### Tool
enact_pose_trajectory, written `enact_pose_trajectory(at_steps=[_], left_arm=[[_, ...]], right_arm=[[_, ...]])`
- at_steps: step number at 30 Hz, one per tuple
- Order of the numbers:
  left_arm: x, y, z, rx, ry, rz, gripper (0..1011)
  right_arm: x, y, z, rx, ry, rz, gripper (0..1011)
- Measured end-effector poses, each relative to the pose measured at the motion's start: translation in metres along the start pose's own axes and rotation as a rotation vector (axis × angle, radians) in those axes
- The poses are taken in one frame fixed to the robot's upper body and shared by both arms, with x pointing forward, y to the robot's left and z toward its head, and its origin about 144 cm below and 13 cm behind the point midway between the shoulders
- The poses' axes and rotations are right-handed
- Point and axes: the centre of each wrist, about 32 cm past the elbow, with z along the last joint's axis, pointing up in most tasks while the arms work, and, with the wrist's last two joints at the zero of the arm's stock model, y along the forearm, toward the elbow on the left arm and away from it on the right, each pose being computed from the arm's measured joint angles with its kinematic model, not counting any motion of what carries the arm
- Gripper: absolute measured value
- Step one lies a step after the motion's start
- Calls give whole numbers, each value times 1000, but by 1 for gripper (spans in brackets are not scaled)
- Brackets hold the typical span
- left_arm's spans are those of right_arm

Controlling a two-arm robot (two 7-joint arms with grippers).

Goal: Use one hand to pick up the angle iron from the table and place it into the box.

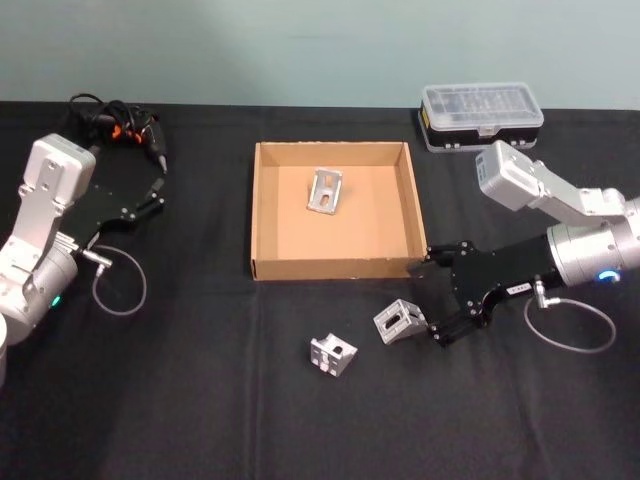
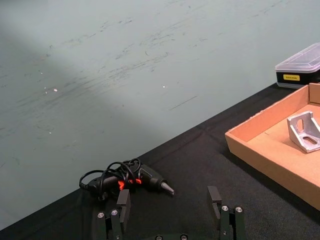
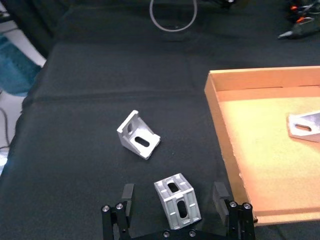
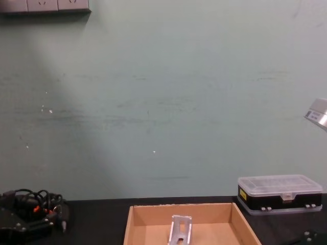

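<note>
The angle iron was bracketed by the right pincer, fingers released, just off the box front-right corner. Bare counter was left toward the front edge. The left pincer was parked released at the left edge.

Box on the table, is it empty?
No, one silver metal bracket lies inside the box, near its back wall.
</note>
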Motion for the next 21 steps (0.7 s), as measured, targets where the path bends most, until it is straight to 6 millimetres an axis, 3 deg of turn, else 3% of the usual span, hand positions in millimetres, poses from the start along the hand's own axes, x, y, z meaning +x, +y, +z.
enact_pose_trajectory(at_steps=[21], left_arm=[[0,0,0,0,0,0,1000]], right_arm=[[16,10,1,-52,-30,96,1000]])
